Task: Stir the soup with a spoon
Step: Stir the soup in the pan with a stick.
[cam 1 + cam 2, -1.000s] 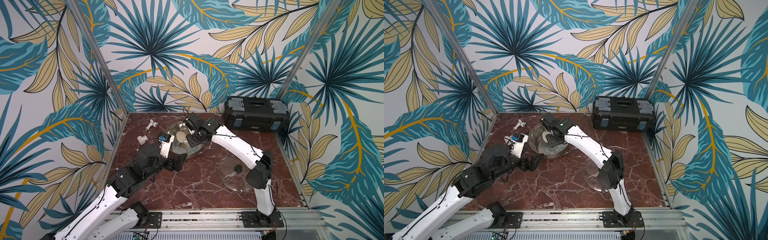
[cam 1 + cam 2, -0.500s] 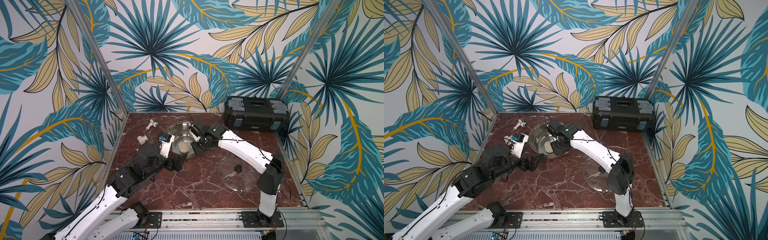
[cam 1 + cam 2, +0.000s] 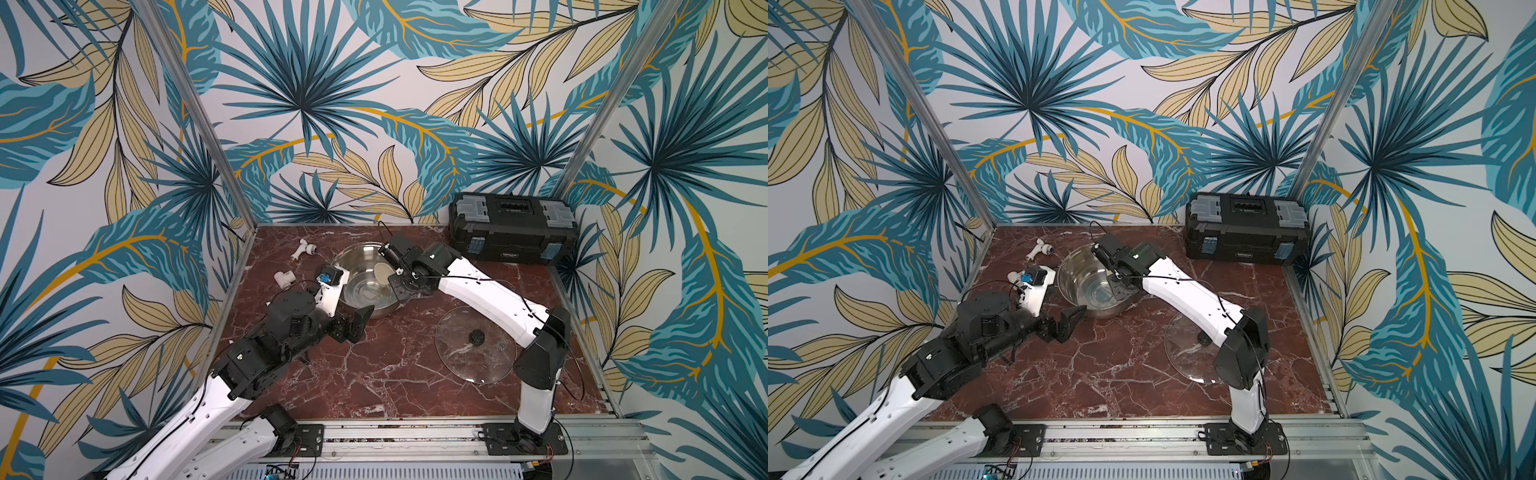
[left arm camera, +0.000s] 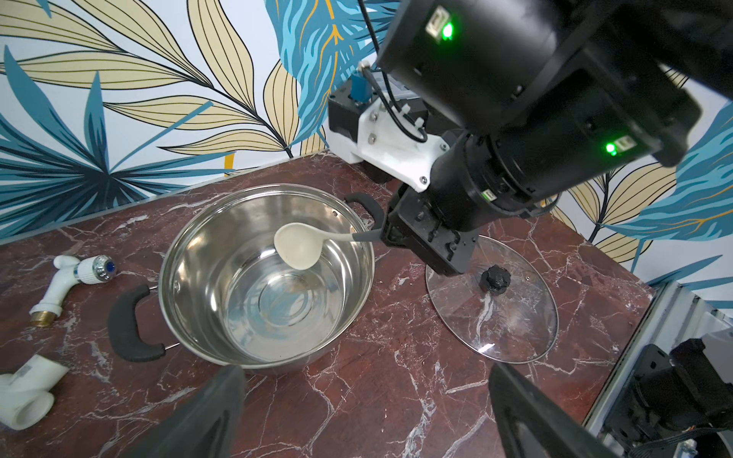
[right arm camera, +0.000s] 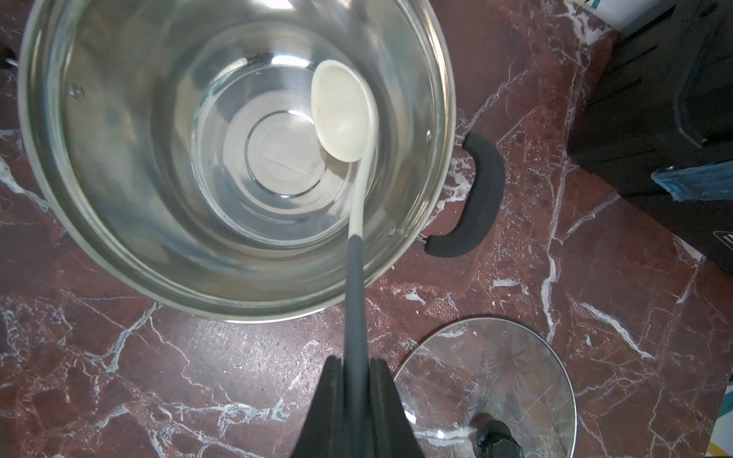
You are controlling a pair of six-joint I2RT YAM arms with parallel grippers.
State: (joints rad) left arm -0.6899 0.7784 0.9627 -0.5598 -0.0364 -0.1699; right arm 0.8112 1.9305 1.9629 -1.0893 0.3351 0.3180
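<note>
A steel pot (image 3: 353, 254) stands at the back of the marble table, seen in both top views (image 3: 1077, 286). My right gripper (image 5: 354, 363) is shut on the grey handle of the spoon (image 5: 341, 111). It sits just outside the pot's right rim (image 3: 398, 289). The spoon's cream bowl (image 4: 296, 248) hangs inside the pot mouth near that rim, about level with it. My left gripper (image 4: 365, 372) (image 3: 353, 323) is open and empty, high over the table in front of the pot.
A glass lid (image 3: 473, 351) lies flat to the right of the pot, under my right arm. A black toolbox (image 3: 513, 228) stands at the back right. Two white pipe fittings (image 3: 304, 249) (image 3: 284, 277) lie left of the pot.
My right gripper has drawn back from over the pot to its right rim, carrying the spoon's bowl rightward across the pot. The left arm has not moved.
</note>
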